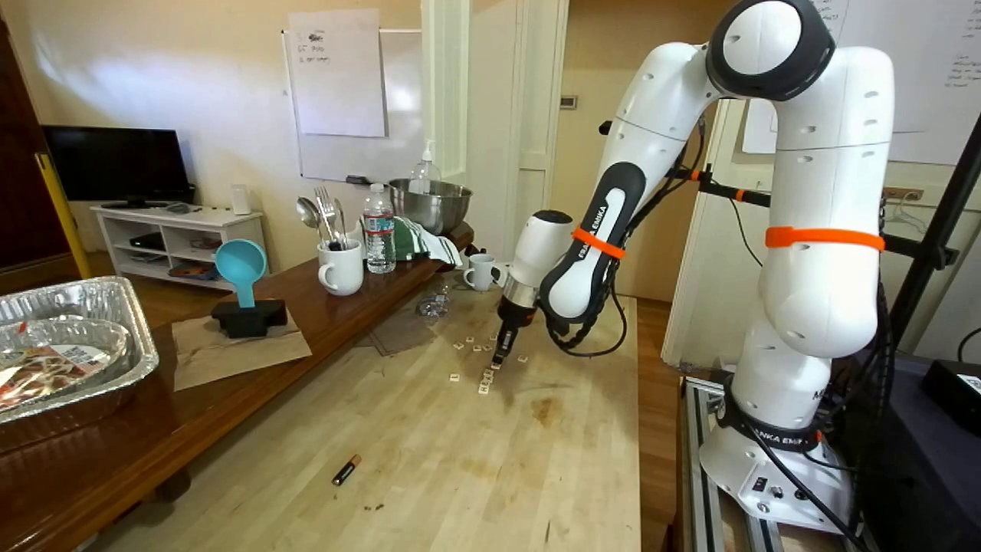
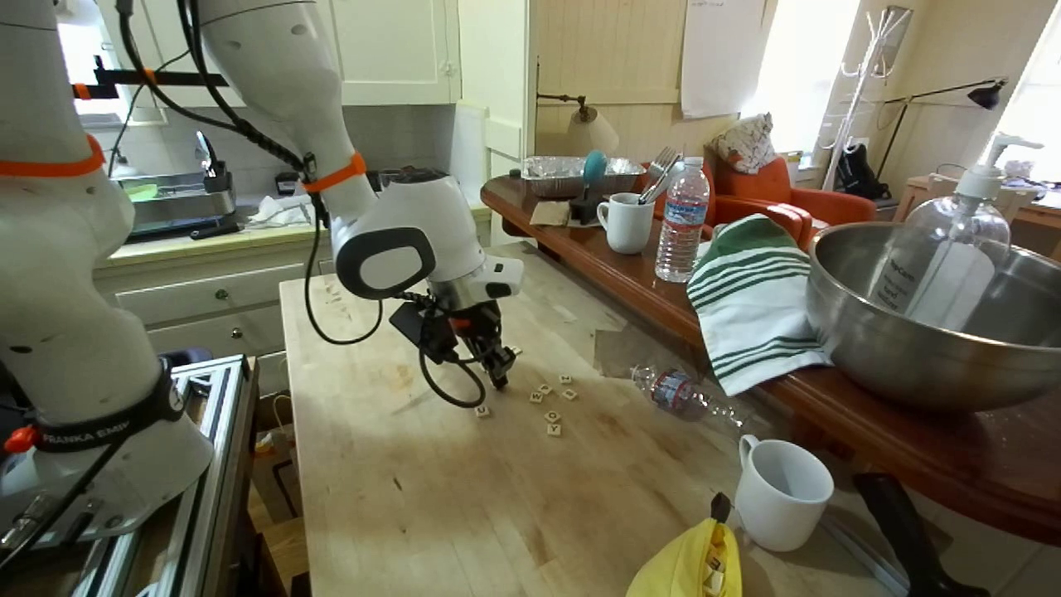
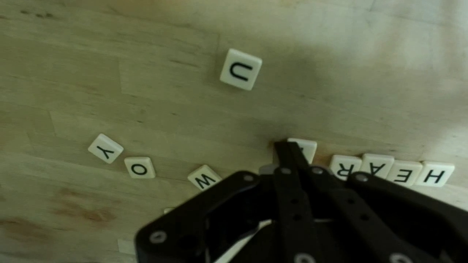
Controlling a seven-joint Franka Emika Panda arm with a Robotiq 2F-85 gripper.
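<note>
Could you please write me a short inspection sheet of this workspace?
Surface: wooden tabletop, with brown stains and dark specks.
Handled things: letter tiles H, E, A and R form a row; U, Y, O and W lie scattered with others; one partly covered tile is unreadable.
Clutter: battery, plastic bottle on its side, white mug, yellow pouch, black-handled tool.
Gripper: jaws closed, fingertips at the partly covered tile; contact cannot be told.
Cables: black cable loops low beside the gripper.
Surroundings: raised counter bearing foil tray, water bottle, mug of cutlery, striped towel and metal bowl.

The gripper [image 3: 287, 145] hides part of a tile [image 3: 309, 148] (its letter unreadable) in the wrist view
</note>
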